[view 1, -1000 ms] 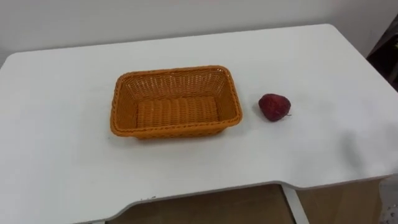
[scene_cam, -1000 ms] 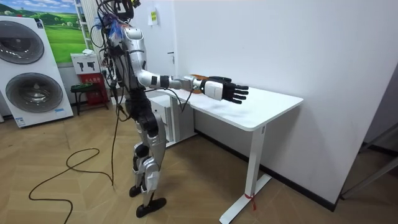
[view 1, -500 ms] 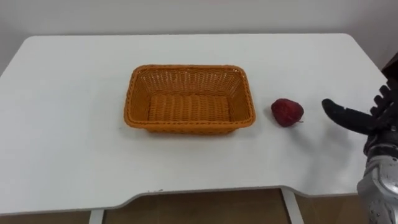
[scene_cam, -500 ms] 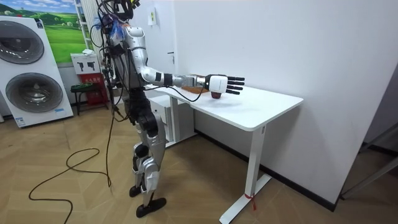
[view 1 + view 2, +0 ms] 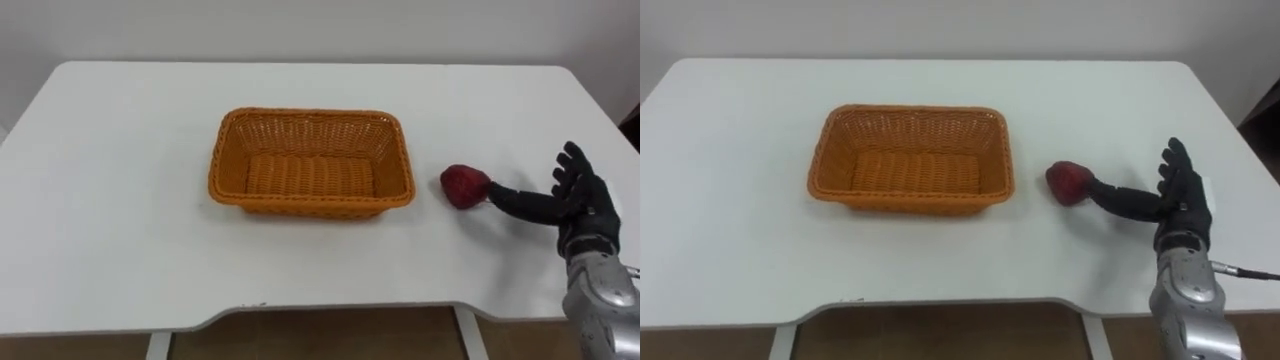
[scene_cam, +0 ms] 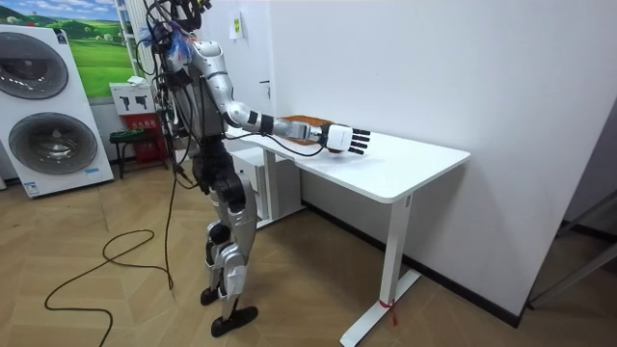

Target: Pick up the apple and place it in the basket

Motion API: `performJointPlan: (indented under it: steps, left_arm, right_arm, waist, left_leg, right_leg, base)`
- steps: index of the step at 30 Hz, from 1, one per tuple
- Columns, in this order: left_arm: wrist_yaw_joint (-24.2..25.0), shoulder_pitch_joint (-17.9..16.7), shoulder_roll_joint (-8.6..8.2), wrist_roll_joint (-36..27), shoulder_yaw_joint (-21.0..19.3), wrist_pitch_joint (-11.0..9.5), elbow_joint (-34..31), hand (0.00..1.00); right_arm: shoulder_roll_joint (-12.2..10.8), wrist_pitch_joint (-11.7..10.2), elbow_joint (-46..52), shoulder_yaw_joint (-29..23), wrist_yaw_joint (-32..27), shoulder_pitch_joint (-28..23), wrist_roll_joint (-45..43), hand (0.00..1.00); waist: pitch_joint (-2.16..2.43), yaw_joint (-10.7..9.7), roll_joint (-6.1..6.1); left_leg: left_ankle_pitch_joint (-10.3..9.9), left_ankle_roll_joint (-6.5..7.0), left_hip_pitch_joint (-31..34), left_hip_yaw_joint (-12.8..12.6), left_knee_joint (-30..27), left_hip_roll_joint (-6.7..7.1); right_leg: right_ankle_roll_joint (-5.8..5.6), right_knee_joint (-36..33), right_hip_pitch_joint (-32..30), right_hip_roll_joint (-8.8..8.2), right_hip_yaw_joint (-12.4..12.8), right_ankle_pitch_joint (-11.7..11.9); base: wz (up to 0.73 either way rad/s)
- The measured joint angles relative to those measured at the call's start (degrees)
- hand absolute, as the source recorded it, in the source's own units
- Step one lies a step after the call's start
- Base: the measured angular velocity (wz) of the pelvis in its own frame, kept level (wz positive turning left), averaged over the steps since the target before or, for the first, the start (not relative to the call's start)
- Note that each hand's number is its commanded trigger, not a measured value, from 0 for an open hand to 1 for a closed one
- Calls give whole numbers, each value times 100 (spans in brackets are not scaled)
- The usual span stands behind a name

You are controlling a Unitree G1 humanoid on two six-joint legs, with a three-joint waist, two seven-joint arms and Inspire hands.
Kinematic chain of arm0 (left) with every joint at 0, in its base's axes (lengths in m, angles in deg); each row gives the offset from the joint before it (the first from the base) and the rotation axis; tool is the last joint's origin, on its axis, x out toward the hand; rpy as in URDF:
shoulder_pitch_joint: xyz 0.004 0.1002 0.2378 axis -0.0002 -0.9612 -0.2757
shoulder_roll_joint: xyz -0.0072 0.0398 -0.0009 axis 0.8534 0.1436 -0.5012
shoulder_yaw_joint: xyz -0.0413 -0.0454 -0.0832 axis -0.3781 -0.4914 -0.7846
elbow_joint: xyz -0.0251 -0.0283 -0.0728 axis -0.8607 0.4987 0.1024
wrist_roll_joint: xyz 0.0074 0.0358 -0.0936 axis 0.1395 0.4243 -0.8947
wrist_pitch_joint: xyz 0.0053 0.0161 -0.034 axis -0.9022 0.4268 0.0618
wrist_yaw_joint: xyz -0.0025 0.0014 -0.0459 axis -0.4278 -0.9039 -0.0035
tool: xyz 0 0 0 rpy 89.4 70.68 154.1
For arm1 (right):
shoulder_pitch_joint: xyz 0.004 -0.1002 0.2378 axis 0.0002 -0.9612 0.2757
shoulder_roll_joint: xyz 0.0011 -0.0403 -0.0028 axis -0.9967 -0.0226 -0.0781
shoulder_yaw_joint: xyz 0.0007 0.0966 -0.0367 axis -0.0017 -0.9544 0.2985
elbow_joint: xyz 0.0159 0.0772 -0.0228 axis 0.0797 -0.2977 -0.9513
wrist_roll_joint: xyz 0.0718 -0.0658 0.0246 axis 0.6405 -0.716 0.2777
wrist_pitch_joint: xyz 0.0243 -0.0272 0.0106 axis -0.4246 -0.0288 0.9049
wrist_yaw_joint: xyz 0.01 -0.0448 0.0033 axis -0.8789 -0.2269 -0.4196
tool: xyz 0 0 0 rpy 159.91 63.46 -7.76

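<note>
Reach stage. The apple point(image 5: 463, 185) lies on the white worktop point(image 5: 120, 200), near the right end of the empty wicker basket point(image 5: 310, 118). The right hand point(image 5: 585, 205) is beside it, fingers point(image 5: 570, 160) straight and apart, thumb tip at the fruit. A sound grasp likely needs the palm brought over the apple before curling, lest it roll.

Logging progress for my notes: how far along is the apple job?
Done: nothing; the basket is empty. In hand: the open right hand sits beside the apple on the table, thumb at its side, not gripping. Left: grasp, lift, place, presumably in the basket.
</note>
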State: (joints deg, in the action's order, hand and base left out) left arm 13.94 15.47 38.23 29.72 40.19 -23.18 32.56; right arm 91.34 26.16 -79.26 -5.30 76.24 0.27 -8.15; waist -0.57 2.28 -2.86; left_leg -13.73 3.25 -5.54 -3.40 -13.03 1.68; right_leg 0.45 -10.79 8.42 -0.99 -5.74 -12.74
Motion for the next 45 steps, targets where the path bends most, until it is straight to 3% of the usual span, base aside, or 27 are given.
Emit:
performJointPlan:
  steps: [3,22,39,40,41,45]
  left_arm:
    - [7,26,0,-2,4,79,74,0]
    - [147,75,4,8,9,81,321,0]
    - [249,6,10,17,-13,74,283,0]
    - [247,8,22,15,-12,70,271,0]
    - [246,9,31,15,-11,70,271,0]
    - [246,17,35,11,-7,44,258,0]
  right_arm:
    - [5,1,-150,102,111,137,-2,0]
    - [36,9,-396,300,435,239,-220,0]
    - [146,87,-536,298,829,244,-871,0]
    - [146,87,-543,299,866,245,-928,44]
    - [146,87,-561,300,892,245,-983,100]
    - [159,84,-579,309,908,246,-1235,100]
  waist:
    - [-2,-19,7]
    - [21,15,-23]
    - [32,156,-84]
    - [32,155,-103]
    - [30,156,-121]
    - [16,187,-152]
  left_leg:
    - [0,-1,7,49,-19,-1]
    - [2,-4,98,225,-121,28]
    - [33,34,189,439,-175,110]
    - [33,34,193,446,-176,111]
    - [34,32,194,453,-177,111]
    - [36,29,196,464,-174,109]
  right_leg:
    - [1,0,3,-1,-68,0]
    - [1,5,68,-34,-301,0]
    - [-9,8,78,-95,-506,-5]
    - [-9,9,82,-94,-508,-5]
    - [-9,9,87,-94,-517,-5]
    - [-9,10,90,-91,-532,-5]
  base:
    - [9]
    - [4]
    - [7]
    - [4]
    - [3]
    - [1]
